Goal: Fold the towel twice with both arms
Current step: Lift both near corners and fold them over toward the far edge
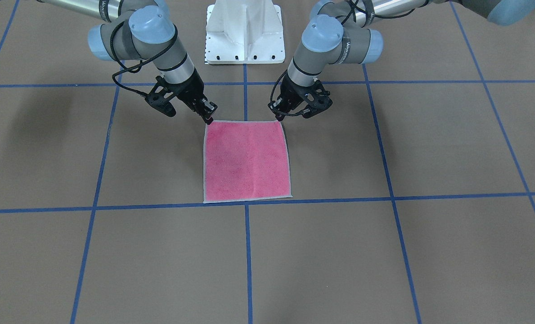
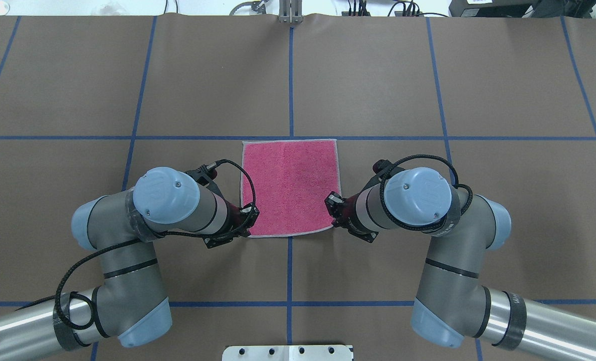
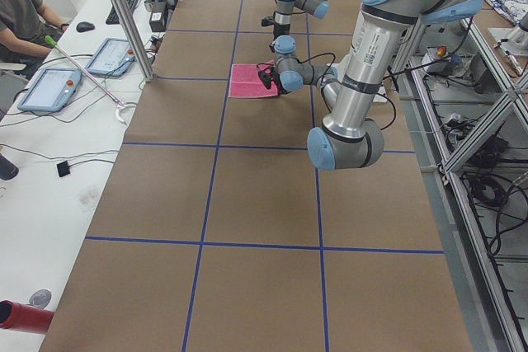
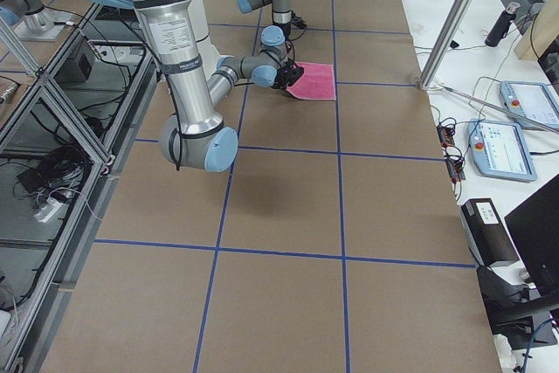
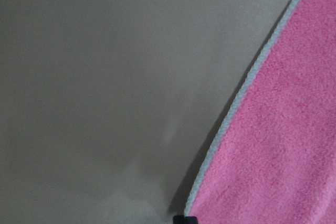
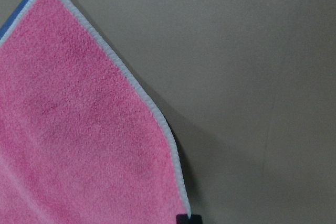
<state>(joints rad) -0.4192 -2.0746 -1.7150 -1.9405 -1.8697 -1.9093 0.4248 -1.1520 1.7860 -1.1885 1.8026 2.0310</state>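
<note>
While towel (image 1: 247, 159) lies pink-up, left gripper (image 1: 279, 118) clamped on one robot-side corner, right gripper (image 1: 209, 119) clamped on the other

A robotics lab: two arms (image 2: 127, 260) over a long bench (image 3: 247, 204) papered brown and gridded with blue tape (image 3: 211, 183), teach pendants (image 3: 48, 88) and a keyboard (image 3: 128, 2) on a side desk (image 3: 49, 171), aluminium framing (image 4: 456, 24), loose cables (image 3: 487, 195).
</note>
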